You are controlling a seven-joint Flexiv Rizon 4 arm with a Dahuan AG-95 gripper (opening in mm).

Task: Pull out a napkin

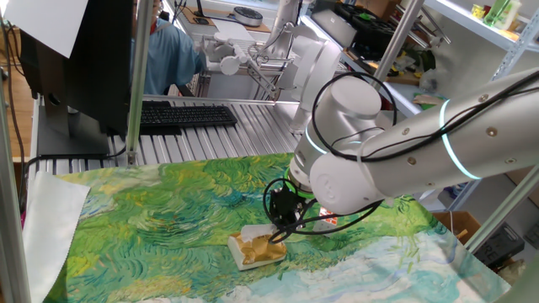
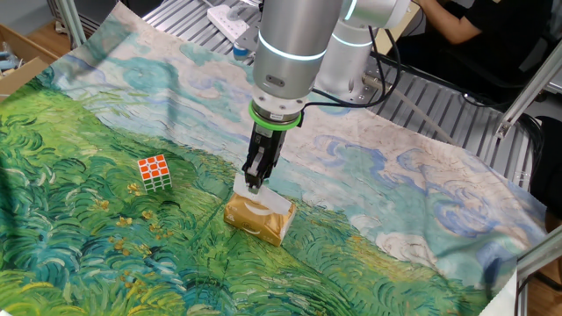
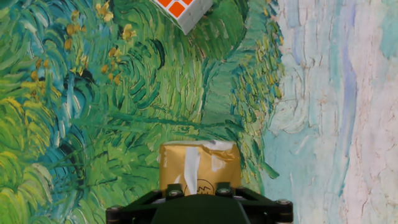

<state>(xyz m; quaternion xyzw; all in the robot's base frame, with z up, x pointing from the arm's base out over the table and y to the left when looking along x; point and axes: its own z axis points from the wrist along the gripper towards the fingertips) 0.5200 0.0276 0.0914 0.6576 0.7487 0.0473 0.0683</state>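
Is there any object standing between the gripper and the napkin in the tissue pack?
Nothing visible does. The gripper is directly above the tissue pack, at the white napkin showing in its top slot. The cube sits apart, to one side on the tablecloth.

Even, bright indoor light; soft shadows on the painted cloth; fixed views sharp, hand view slightly soft.

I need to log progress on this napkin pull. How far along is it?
Done: the black two-finger gripper has reached the small tan-and-white tissue box on the green painted tablecloth, its fingertips at the top opening. In hand: it seems to be closing on the white paper napkin showing in the slot; the grip itself is hidden. Left: drawing the napkin out; none has visibly risen yet.
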